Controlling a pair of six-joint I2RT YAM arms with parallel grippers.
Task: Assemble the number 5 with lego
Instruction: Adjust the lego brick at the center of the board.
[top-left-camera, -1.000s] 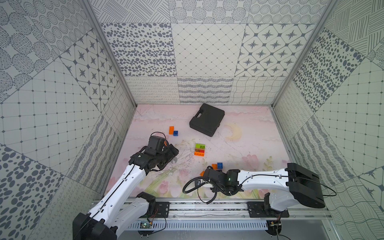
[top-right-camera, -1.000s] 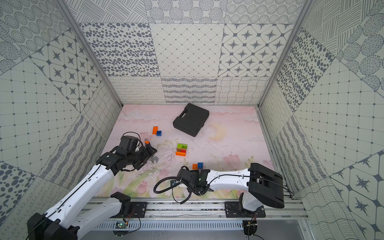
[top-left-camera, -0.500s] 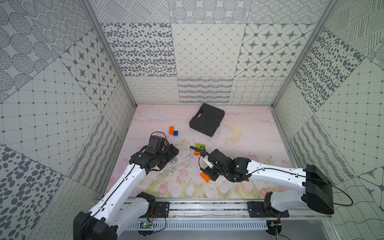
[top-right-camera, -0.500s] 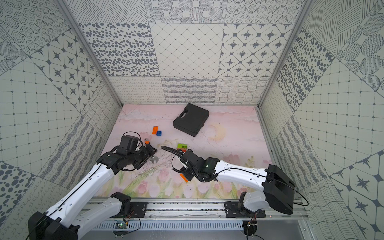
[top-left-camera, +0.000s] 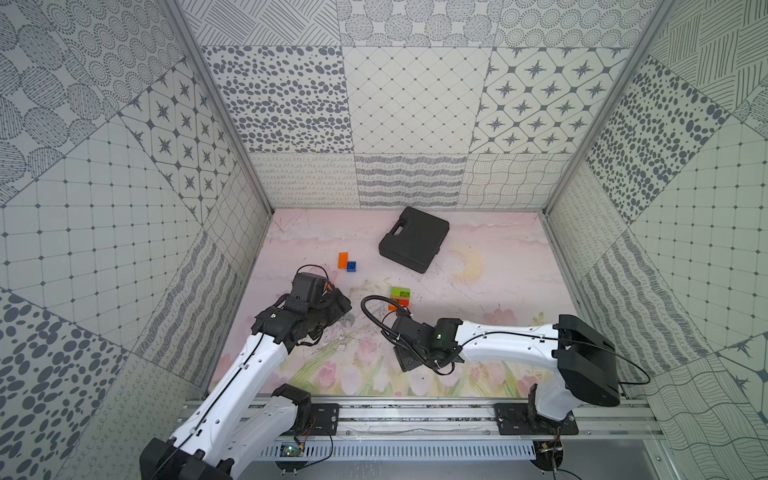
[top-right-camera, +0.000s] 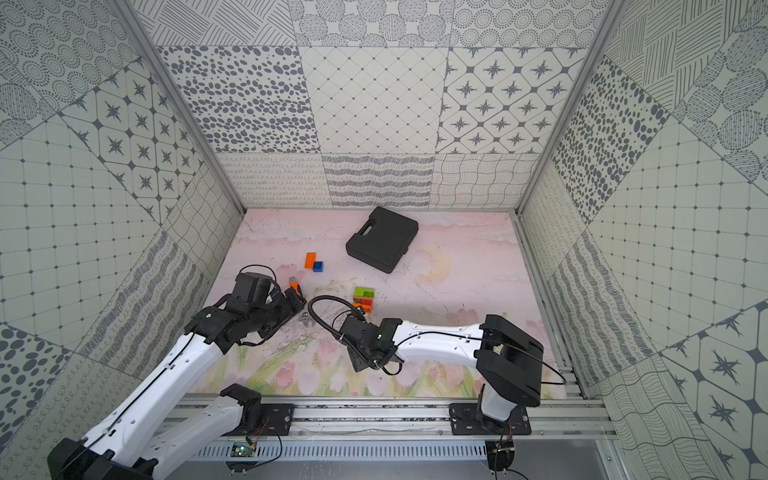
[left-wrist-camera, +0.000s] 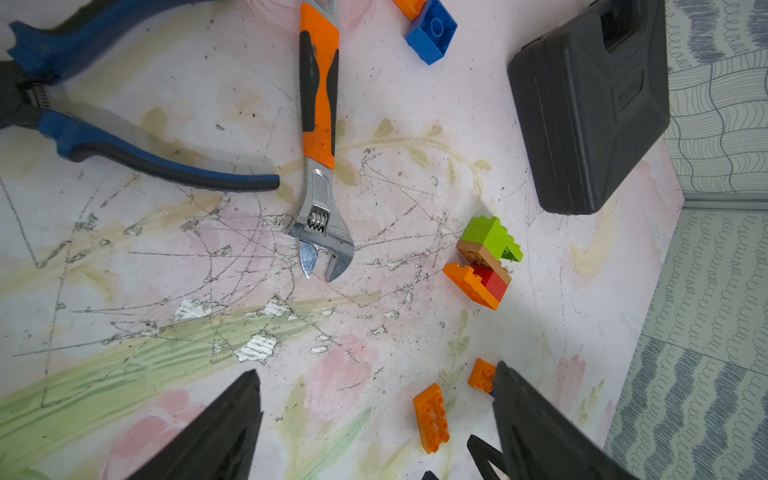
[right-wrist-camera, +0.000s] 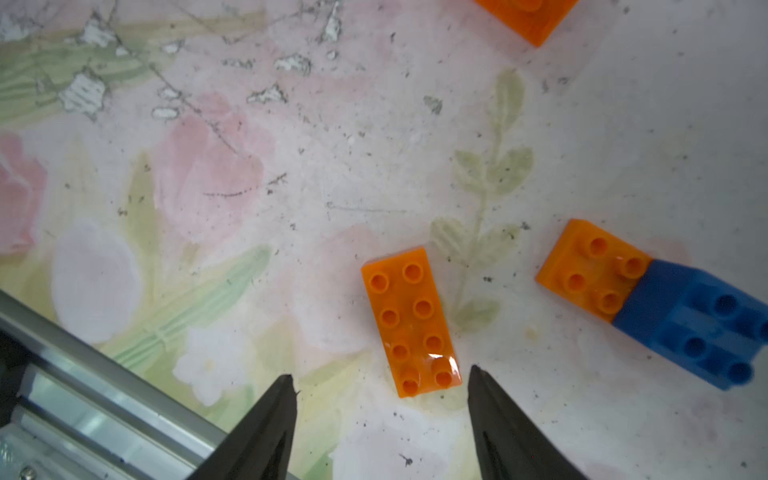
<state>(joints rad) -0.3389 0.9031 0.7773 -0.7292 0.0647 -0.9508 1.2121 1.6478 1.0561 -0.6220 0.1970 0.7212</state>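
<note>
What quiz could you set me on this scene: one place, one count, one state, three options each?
1. Where does the black case lie? A near the back wall; B on the front rail; C in a gripper.
2. How many studs top the long orange brick before the right gripper? A four; B eight; C twelve.
3. That gripper is: A open, empty; B shut on a blue brick; C shut on a wrench.
1 A, both top views show it there. 2 B, two rows of four. 3 A, jaws apart, gripping nothing.

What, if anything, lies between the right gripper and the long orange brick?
Nothing visible: the right gripper is open, and the long orange brick lies uncovered, its near end showing between the fingertips.
</note>
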